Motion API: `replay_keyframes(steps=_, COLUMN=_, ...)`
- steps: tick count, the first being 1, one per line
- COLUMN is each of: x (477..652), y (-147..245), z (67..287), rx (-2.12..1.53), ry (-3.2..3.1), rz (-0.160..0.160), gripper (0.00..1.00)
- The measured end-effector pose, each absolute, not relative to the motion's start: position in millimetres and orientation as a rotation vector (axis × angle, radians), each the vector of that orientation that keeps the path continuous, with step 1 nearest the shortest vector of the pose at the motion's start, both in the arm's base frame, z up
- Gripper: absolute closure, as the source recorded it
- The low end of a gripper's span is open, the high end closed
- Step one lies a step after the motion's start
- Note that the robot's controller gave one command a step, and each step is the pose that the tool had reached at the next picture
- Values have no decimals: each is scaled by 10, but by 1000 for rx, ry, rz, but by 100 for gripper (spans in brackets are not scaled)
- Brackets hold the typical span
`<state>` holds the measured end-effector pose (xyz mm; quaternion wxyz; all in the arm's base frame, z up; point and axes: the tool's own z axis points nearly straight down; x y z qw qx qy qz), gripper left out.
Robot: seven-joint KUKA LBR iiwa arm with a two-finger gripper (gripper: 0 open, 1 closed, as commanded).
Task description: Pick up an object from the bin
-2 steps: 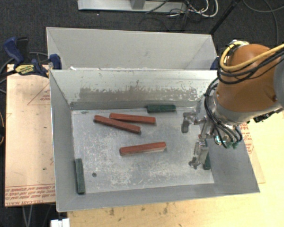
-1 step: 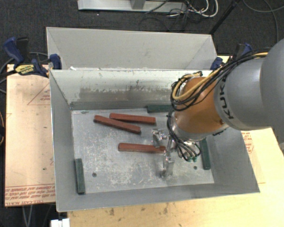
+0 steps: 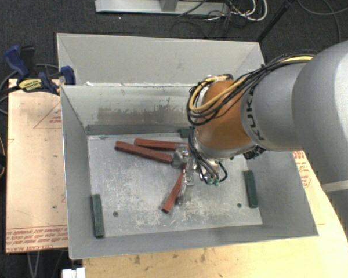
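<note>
**1. Dark green bar** point(image 3: 96, 216). Lies flat at the 7 o'clock corner of the floor, well apart from everything else.

**2. Slanted red-brown stick** point(image 3: 170, 202). Lies just toward 6 o'clock from the floor's centre. Its lower end points to 7 o'clock and its upper end runs up under the hand. Judged to be the task's thing.

**3. Hand** point(image 3: 187, 187). Sits low over the upper end of item 2, touching it or just beside it. Whether it is spread, pressed together or pinching the stick cannot be told.

**4. Second dark green bar** point(image 3: 251, 189). Lies at 3 o'clock, near the side wall and apart from the hand.

**5. Pair of red-brown sticks** point(image 3: 141, 150). Lie close together toward 11 o'clock. Their 3 o'clock ends pass beneath the wrist.

**6. Bin** point(image 3: 133, 117). Grey metal with sloped walls.

**Handling note (a judgement).** Grip across the stick's narrow width, square to its length. A hold this near one end will probably let the far end droop, so take it nearer the middle if reach allows. Lift straight up, keeping item 5 undisturbed.
</note>
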<state>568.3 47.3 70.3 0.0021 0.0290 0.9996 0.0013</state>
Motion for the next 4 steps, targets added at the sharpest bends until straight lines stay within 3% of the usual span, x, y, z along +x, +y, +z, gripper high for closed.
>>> replay_keyframes(steps=1, x=5161, y=613, z=699, rx=-507, ry=3102, rz=3, gripper=0)
replay_keyframes(steps=2, x=5515, y=73, z=703, rx=-623, ry=3074, rz=-3, gripper=0)
replay_keyframes(steps=3, x=5502, y=108, z=703, rx=-629, ry=3075, rz=2, gripper=100)
replay_keyframes(steps=4, x=5551, y=308, z=705, rx=-1229, ry=2887, rz=1, gripper=100)
